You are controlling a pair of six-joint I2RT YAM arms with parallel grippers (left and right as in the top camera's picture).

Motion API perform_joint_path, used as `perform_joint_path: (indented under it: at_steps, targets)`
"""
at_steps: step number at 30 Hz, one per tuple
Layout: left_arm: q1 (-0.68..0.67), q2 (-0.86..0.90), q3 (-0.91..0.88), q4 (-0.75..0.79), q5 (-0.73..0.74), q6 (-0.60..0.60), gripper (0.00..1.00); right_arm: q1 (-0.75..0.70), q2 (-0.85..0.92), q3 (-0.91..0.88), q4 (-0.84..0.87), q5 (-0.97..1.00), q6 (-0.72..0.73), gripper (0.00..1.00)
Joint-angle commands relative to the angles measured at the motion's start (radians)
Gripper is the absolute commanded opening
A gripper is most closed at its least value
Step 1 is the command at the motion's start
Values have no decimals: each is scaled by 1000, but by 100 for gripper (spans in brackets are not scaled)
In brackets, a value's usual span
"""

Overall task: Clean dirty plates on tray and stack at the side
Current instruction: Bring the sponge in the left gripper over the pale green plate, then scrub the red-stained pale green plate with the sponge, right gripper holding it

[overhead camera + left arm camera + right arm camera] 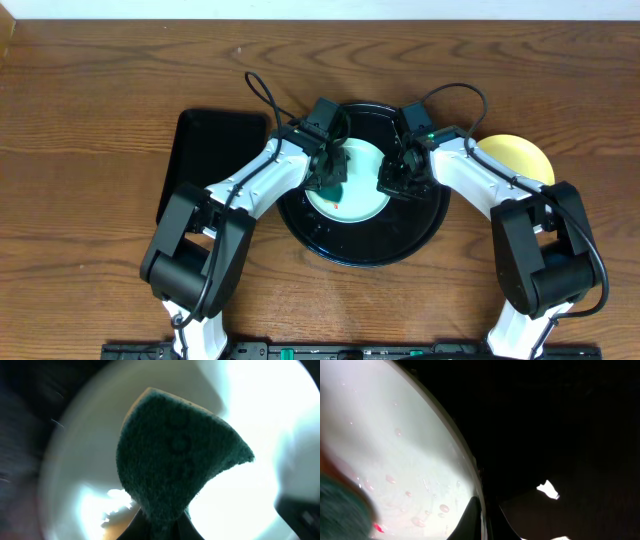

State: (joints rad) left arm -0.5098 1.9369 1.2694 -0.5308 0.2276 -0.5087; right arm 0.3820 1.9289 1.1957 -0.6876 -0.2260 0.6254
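Note:
A pale blue-green plate (358,203) lies in the middle of the round black tray (420,237). It has a small reddish smear near its lower middle. My left gripper (328,178) is shut on a green sponge (175,455) and presses it on the plate's left part (260,405). My right gripper (393,181) is shut on the plate's right rim (470,477); one finger lies over the plate, the other under the rim. Reddish drops show on the plate (395,450) in the right wrist view. A pale yellow plate (520,157) lies on the table right of the tray.
A smaller black rectangular tray (205,150) lies left of the round tray on the wooden table (90,120). Cables loop above both wrists.

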Motion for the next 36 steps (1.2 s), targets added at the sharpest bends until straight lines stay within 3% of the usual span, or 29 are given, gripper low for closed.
perform_joint_path:
  at_steps: [1, 7, 16, 20, 29, 36]
  targets:
    - [-7, 23, 11, -13, 257, 19, 8, 26, 43, -14, -12, -3, 5, 1]
    - [-6, 23, 11, 17, 237, 33, 8, 26, 43, -14, -12, -3, 6, 1]
    - [-6, 23, 11, 172, -241, 32, 8, 26, 43, -14, -12, -3, 5, 1]
    - [-6, 23, 11, 208, -352, 33, 8, 26, 43, -14, -12, -3, 6, 1]
    - [-7, 24, 11, 184, -333, 33, 8, 37, 43, -14, -11, 7, 6, 1]
    - [-7, 24, 11, 7, -6, 150, 8, 38, 43, -14, -10, 8, 6, 1]
